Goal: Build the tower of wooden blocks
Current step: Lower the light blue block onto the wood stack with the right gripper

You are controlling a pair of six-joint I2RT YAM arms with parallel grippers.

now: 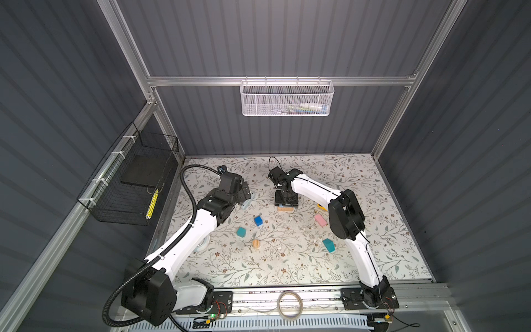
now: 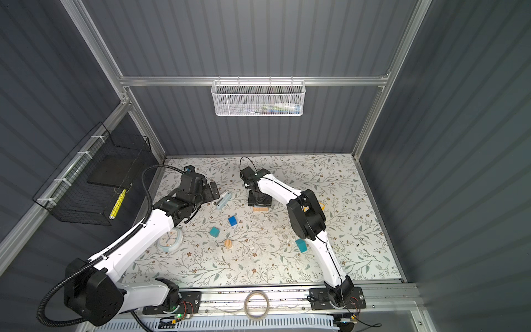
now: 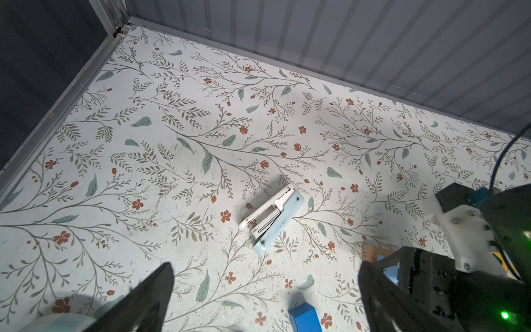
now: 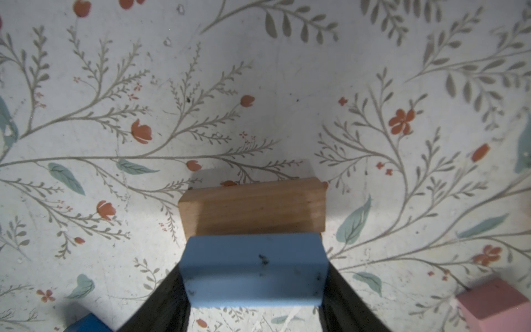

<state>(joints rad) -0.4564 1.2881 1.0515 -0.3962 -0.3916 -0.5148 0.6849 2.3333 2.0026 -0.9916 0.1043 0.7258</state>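
1. Floral tabletop [image 1: 287, 267]; teal roof piece [image 1: 329, 245] and pink block [image 1: 320, 220] lie loose nearby.
2. Farther, right gripper [image 4: 253, 287] clamps light blue block [image 4: 253, 270] over tan bar [image 4: 253, 212]; likely placing; next: lower square, release.
3. Left gripper [image 3: 267, 270] spread wide, empty.

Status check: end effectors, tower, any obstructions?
Left end effector open, empty. Right end effector shut on light blue block, at tan block; contact unclear. Stapler lies clear to the side.
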